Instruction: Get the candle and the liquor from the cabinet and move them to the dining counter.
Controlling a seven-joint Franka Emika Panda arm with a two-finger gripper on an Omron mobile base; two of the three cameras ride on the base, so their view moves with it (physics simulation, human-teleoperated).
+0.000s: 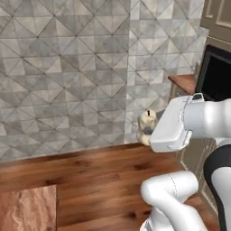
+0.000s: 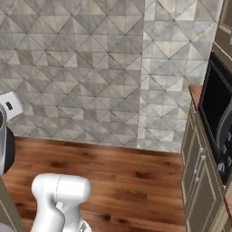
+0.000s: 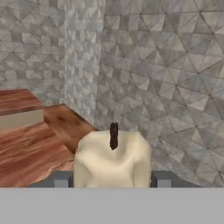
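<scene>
The cream-beige candle [image 1: 147, 122] with its dark wick hangs in the air in front of the tiled wall, held at the end of the white hand. My gripper [image 1: 145, 131] is shut on the candle. In the hand view the candle [image 3: 112, 157] sits between the two dark fingertips [image 3: 162, 178], one pressing on each side. A corner of a reddish-brown wood-grain top [image 1: 27, 210], by its look the dining counter, shows at the lower left of the left base view. The liquor and the cabinet are out of view.
A grey triangle-tiled wall [image 1: 67, 67] stands close ahead, above a dark wood plank floor [image 2: 118, 176]. At the right stand a black oven front [image 2: 216, 108], tan lower doors [image 2: 197, 181] and a small wood worktop [image 1: 185, 81].
</scene>
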